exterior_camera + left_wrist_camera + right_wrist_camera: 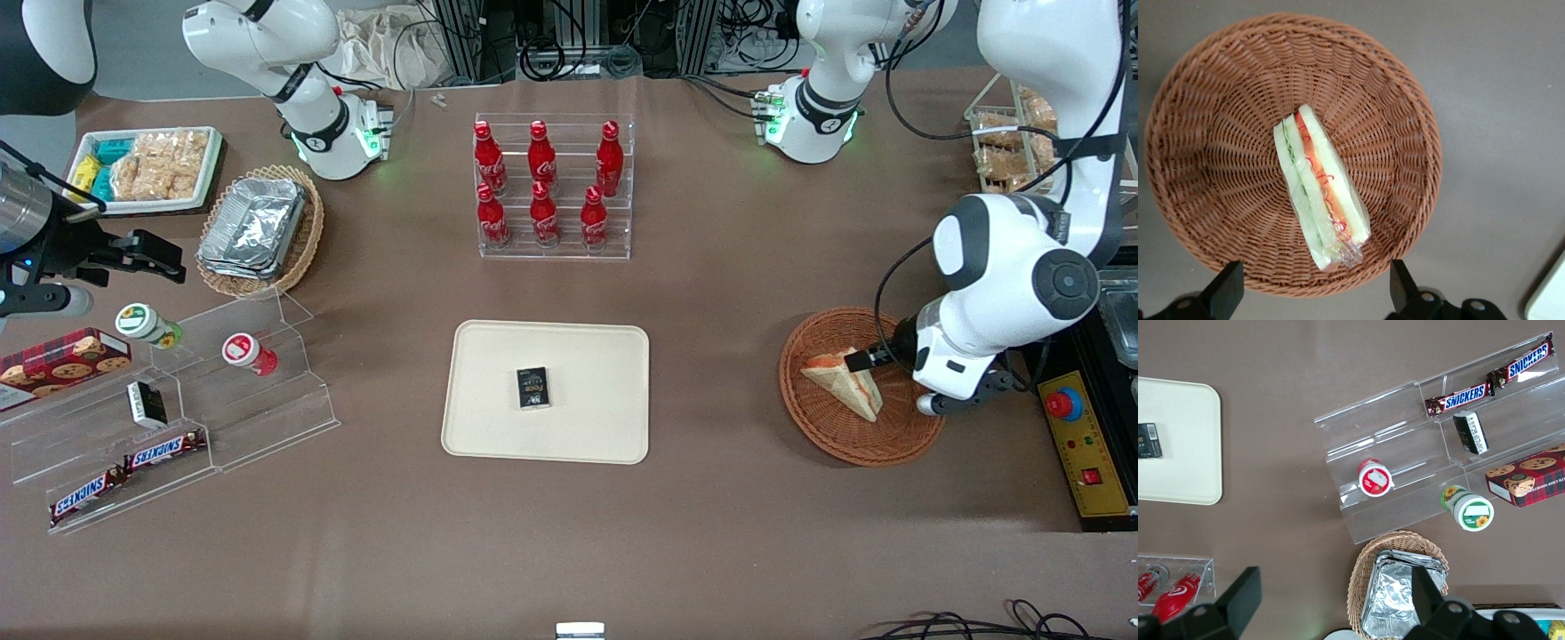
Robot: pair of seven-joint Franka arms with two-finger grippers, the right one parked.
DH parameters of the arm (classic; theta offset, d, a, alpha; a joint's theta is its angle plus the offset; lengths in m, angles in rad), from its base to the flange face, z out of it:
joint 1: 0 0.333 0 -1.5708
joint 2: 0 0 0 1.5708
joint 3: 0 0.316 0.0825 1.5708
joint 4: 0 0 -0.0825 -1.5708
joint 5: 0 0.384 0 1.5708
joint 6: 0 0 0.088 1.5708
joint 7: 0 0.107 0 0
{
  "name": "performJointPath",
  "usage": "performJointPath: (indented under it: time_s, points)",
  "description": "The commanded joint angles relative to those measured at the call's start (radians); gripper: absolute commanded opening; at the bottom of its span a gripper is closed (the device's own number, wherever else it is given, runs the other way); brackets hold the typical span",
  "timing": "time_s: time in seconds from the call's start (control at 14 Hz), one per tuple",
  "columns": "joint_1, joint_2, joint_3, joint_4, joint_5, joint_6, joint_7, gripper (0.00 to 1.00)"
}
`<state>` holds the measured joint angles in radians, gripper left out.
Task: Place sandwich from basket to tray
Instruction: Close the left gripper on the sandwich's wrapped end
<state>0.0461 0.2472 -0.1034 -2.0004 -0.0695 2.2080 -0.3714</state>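
The sandwich (845,382), a clear-wrapped white-bread wedge with orange-red and green layers on its edge, lies in the round reddish-brown wicker basket (822,427) toward the working arm's end of the table. My gripper (889,380) hovers over the basket, open, its two black fingers (1228,287) standing wide apart and touching nothing. From the wrist, the sandwich (1321,193) lies across the middle of the basket (1218,167), with its wider end toward my gripper (1315,287). The cream tray (498,427) sits mid-table and holds a small black box (532,388).
A clear rack of red cola bottles (551,187) stands farther from the front camera than the tray. A yellow box with a red stop button (1080,444) sits beside the basket. A pale oval basket of foil containers (258,231) and a clear stand with Snickers bars (164,449) lie toward the parked arm's end.
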Motion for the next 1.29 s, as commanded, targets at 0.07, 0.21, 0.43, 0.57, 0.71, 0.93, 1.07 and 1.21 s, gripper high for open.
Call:
performJointPath:
  time_s: [0.07,0.21,0.43,0.57,0.71,0.93,1.07,1.21]
  points:
    - [-0.005,0.024,0.002,-0.058,-0.007,0.152,-0.124,0.98]
    - [-0.005,0.035,0.002,-0.092,-0.007,0.222,-0.161,0.97]
    - [-0.005,0.064,0.002,-0.121,-0.010,0.275,-0.188,0.97]
    - [-0.005,0.076,0.002,-0.124,-0.010,0.277,-0.195,0.93]
    - [-0.005,0.083,0.002,-0.124,-0.012,0.276,-0.196,0.84]
    - [-0.005,0.077,0.002,-0.115,-0.010,0.250,-0.224,0.41]
    - [-0.006,0.067,0.002,-0.075,-0.004,0.166,-0.216,0.16]
    - [-0.006,0.054,0.001,0.016,-0.004,0.013,-0.222,0.07]
